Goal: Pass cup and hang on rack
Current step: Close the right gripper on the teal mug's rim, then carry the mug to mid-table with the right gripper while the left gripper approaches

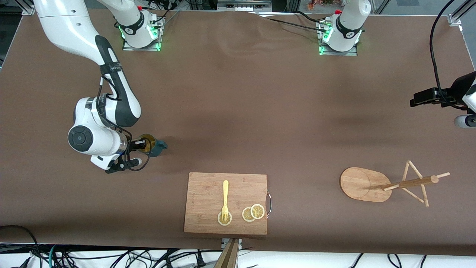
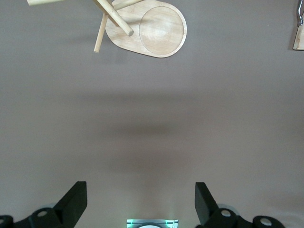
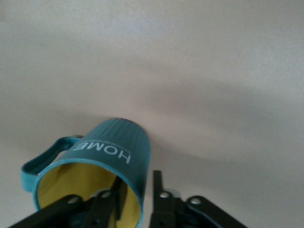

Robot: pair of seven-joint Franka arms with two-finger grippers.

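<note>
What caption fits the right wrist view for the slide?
Right claw straddling the rim of the teal cup, one finger inside, one outside, above the brown table.

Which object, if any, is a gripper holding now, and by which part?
The right gripper is closing on the cup at its rim wall, one finger inside and one outside. The left gripper holds nothing.

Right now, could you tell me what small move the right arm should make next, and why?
Probably finish closing, then lift: the right tool straddles the cup wall, one finger inside the rim, and the cup sits on the table. The left tool waits open.
</note>
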